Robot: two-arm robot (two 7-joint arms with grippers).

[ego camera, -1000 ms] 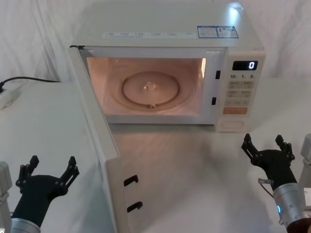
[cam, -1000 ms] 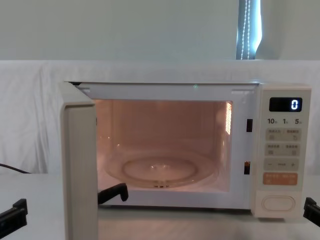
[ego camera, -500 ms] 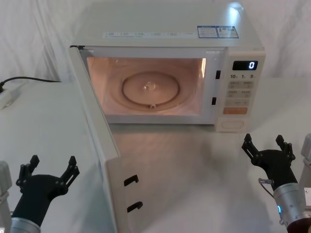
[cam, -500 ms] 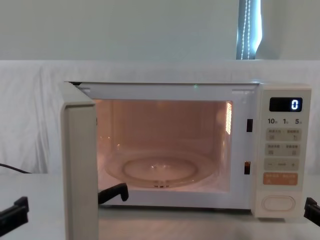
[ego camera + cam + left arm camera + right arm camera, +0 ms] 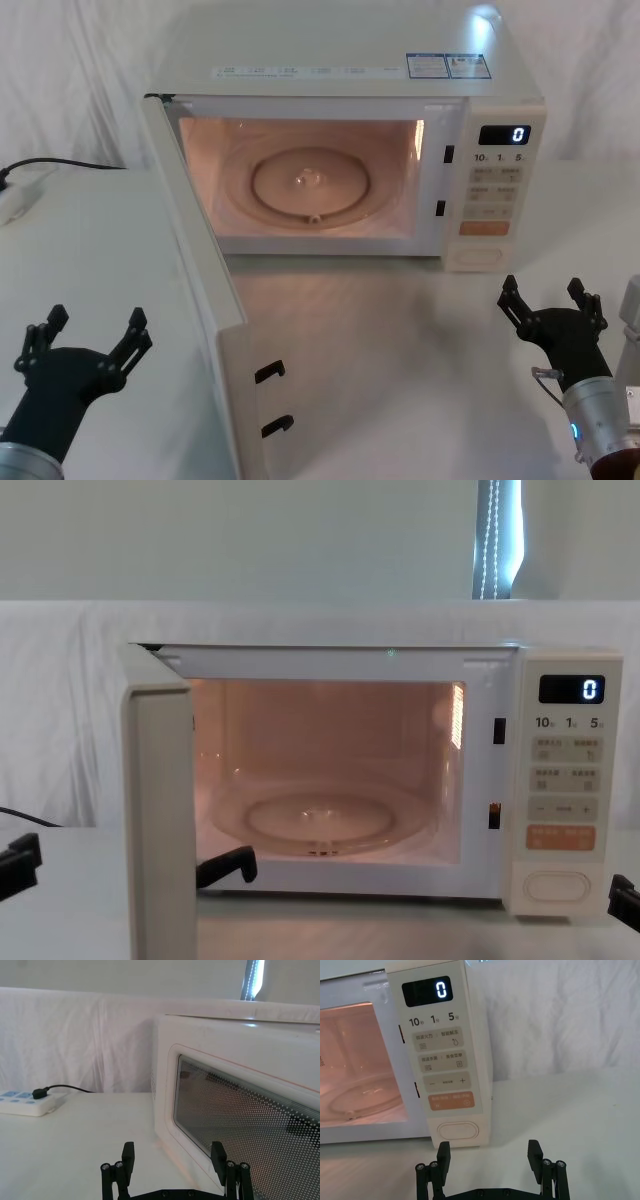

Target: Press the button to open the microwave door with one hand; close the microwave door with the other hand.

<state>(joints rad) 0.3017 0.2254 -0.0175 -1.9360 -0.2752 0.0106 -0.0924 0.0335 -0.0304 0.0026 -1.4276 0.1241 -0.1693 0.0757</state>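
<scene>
Left of the microwave [image 5: 340, 150], its one microwave door [image 5: 205, 300] stands swung open, edge-on, window hidden from the head view. Two pincers: left pincer [image 5: 85, 335] outside the door, right pincer [image 5: 551, 300] before the button [image 5: 478, 257], both spread, holding nothing.

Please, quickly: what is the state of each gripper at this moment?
Left gripper: open, holding nothing, on the outer side of the open microwave door.
Right gripper: open, holding nothing, in front of the button.
</scene>
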